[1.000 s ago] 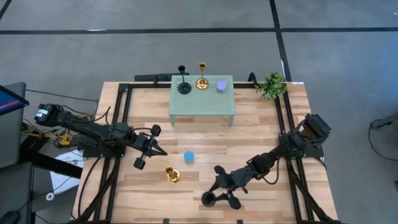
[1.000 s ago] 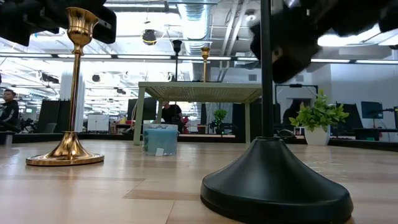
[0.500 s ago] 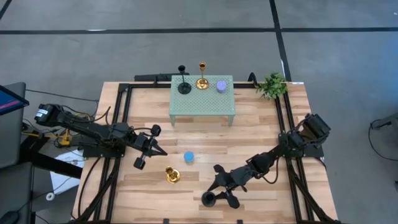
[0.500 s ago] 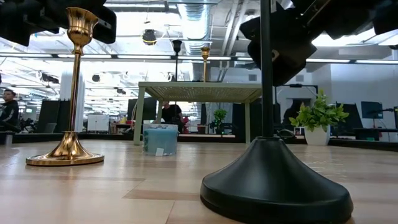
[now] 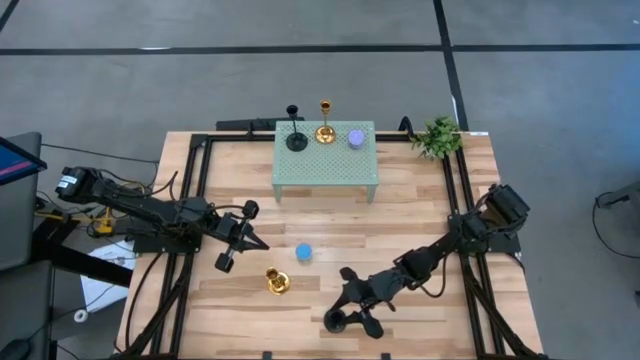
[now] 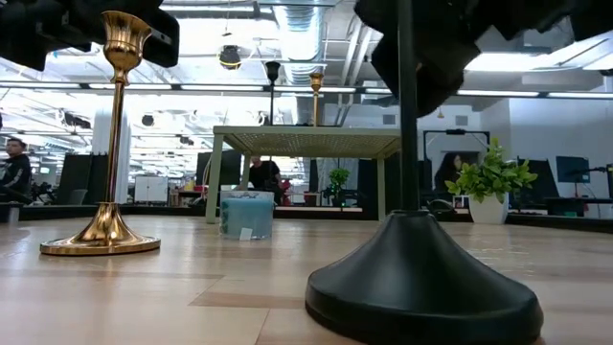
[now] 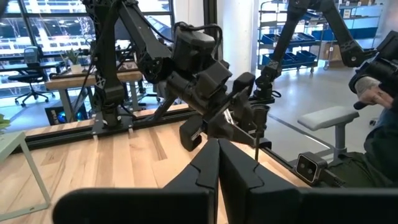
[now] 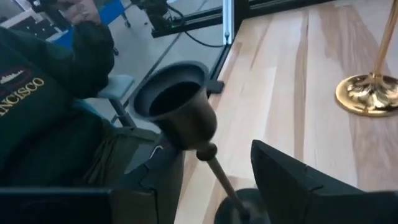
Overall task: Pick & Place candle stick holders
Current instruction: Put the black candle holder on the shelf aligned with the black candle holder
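A black candle stick holder (image 5: 335,320) stands upright on its round base (image 6: 412,278) near the table's near edge. My right gripper (image 5: 355,300) is open, one finger on each side of its slim stem (image 8: 217,174), below the cup (image 8: 174,106). A gold holder (image 5: 277,281) and a squat blue cylinder (image 5: 304,253) stand on the wood farther left. A black holder (image 5: 295,138), a gold one (image 5: 325,130) and a purple cylinder (image 5: 356,138) stand on the pale green stand (image 5: 325,165). My left gripper (image 5: 262,243) waits shut at the left, above the table.
A small green plant (image 5: 437,137) sits at the far right corner. Black frame rails (image 5: 200,180) run along the table's left, right and far sides. Bare wood lies between the stand and the near holders. A person in a dark jacket (image 8: 37,124) sits beyond the near edge.
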